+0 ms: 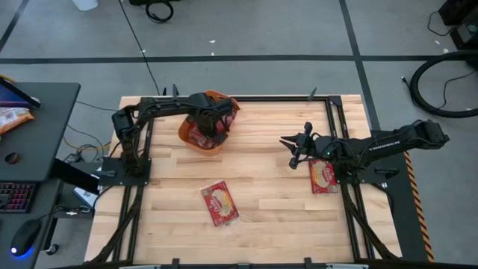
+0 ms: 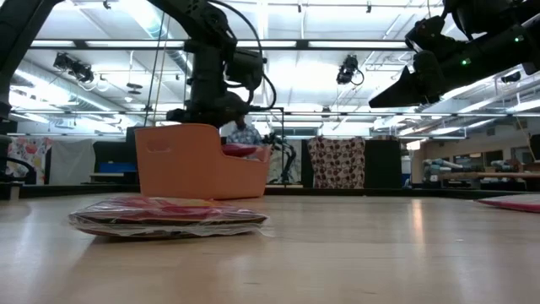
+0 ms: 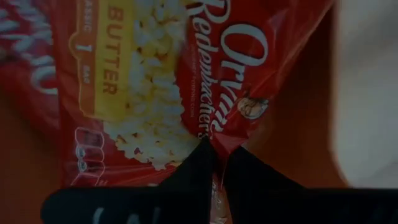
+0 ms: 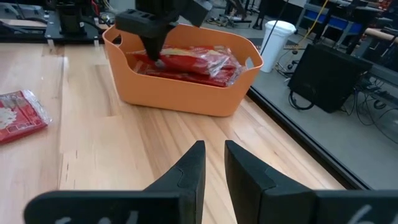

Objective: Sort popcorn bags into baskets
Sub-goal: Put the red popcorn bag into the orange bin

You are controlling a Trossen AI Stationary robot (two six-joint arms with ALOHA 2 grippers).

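Observation:
The orange tub point(image 1: 185, 134) stands at the table's far middle, with red popcorn bags point(image 4: 199, 62) piled inside. My left gripper point(image 3: 216, 152) reaches down into it, shut on the top bag point(image 3: 155, 81); the right wrist view shows it point(image 4: 155, 53) over the pile. One bag point(image 1: 219, 203) lies flat on the wood at the near middle, another point(image 1: 323, 177) flat by the right arm. My right gripper point(image 4: 213, 152) hovers above the table right of the tub, fingers a narrow gap apart, touching nothing. My left gripper pinches the top bag's edge point(image 3: 211, 134) between its two fingers. The fingers come from above, pointing down into the tub. The bag lies tilted on the other bags in the tub, and I cannot tell if it is lifted off them.
Black frame rails point(image 1: 340, 142) run along the table's left and right sides. Bare wood lies between the tub and the two loose bags. A desk with a keyboard point(image 1: 19, 196) stands beyond the left edge.

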